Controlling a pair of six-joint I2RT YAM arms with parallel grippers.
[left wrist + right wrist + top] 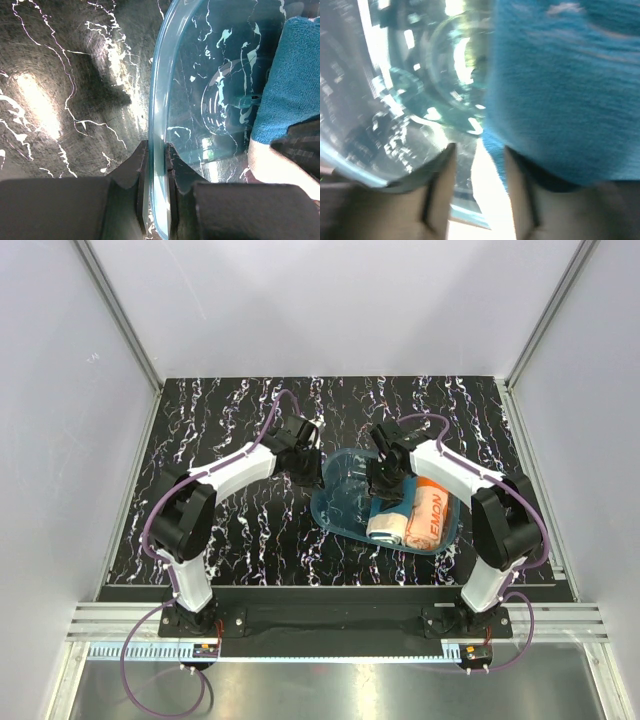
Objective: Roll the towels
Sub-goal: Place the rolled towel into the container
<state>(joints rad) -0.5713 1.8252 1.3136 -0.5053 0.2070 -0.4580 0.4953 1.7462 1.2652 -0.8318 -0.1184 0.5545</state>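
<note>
Two rolled towels lie side by side in the right half of the translucent blue tray (340, 498): the orange and peach towel (432, 512) to the right, the teal towel (392, 512) with its cream end to the left. My left gripper (306, 468) is shut on the tray's left rim (156, 100), one finger on each side of the wall. The teal towel (292, 85) shows at the right of that view. My right gripper (386, 483) hovers over the teal towel (560, 85), jaws apart, cloth against the right finger (520, 190). That view is blurred.
The tray sits mid-table on the black marbled surface (230, 410). White walls with metal frame posts (125, 330) close in the back and sides. Both arm bases stand at the near edge. The tray floor (395, 100) shows under the right gripper.
</note>
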